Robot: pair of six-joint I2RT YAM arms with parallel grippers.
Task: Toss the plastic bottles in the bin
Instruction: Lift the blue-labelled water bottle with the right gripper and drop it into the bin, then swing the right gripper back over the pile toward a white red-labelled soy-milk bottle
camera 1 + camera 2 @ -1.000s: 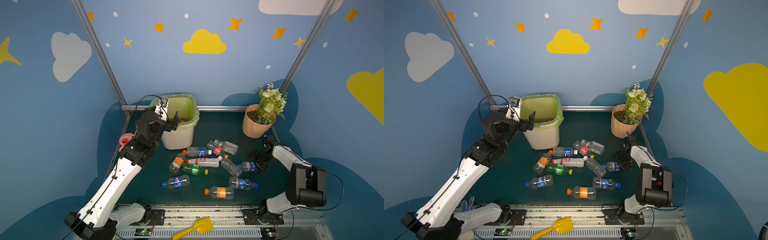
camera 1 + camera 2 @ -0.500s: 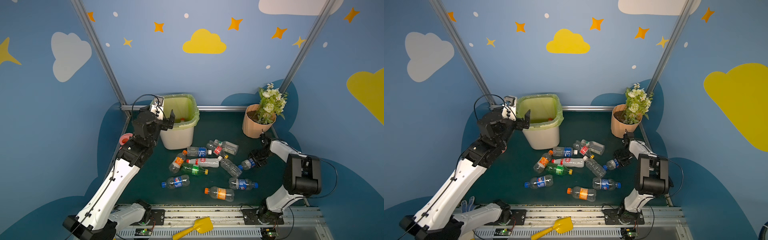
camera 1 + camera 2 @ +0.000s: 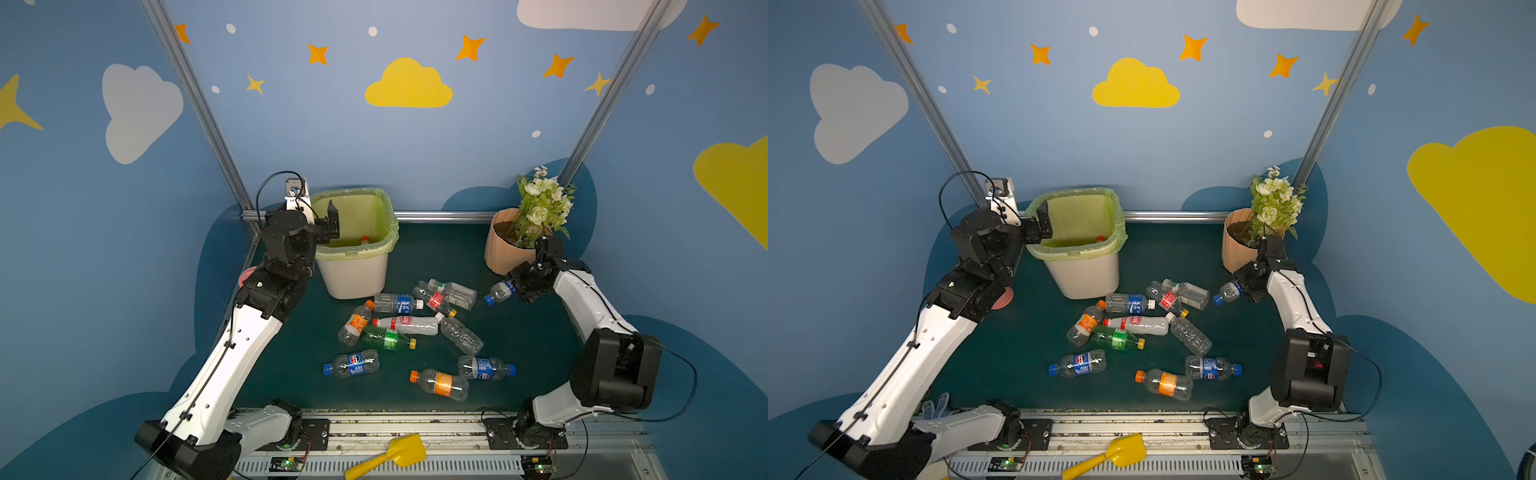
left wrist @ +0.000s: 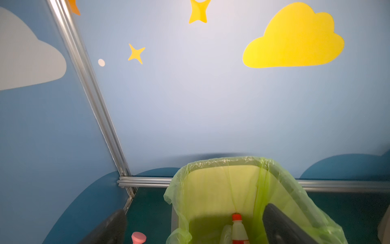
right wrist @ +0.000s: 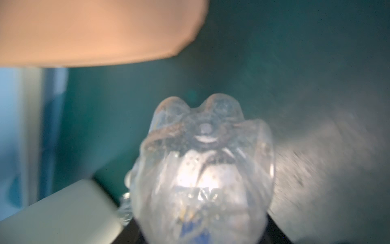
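Where held bottle (image 3: 500, 291) points: blue cap toward the pile at mid-worktop, base end back in the right gripper (image 3: 517, 286); long axis near level, cap end slightly lower.
Right gripper: clamped on the held bottle's body, cap end sticking out; just beside pot (image 3: 505, 249).
Held bottle, material: thin clear plastic, blue label.
Right wrist view only: lobed, petal-shaped base of held bottle (image 5: 206, 169), close and blurred; top views hide that end behind the gripper.
Left gripper (image 4: 194, 224): fingers wide apart, nothing between them; over the bin's left rim in both top views.
Bin (image 3: 353, 249): white, squarish plastic, crinkled yellow-green liner folded over the rim; back left of worktop (image 3: 519, 340).
Inside bin: white bottle (image 4: 238, 228), red cap uppermost; top views give only the cap.
Loose bottles (image 3: 409, 324): ten on their sides on the dark green worktop, axes every way; mostly clear, one green, one opaque white.
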